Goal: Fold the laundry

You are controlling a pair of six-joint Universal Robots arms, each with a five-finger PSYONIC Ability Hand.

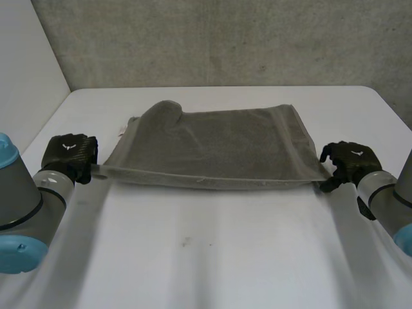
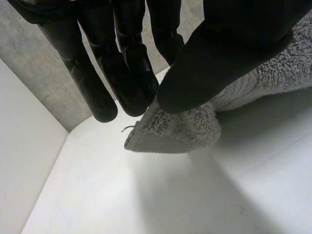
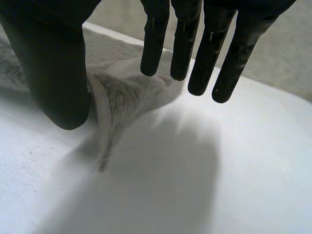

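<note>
Grey terry towel [image 1: 212, 148], the single piece of laundry, is lying spread across the white tabletop [image 1: 225, 257] between two black hands. The left hand [image 1: 69, 156] is pinching the near left corner between thumb and fingers. The right hand [image 1: 351, 164] is sitting wide at the near right corner, fingers straight, with cloth rising in the gap beside its thumb. Soft, light and floppy, the towel is likely sagging wherever unsupported, so its corners and hemmed edges are looking like the surest places to grip.
</note>
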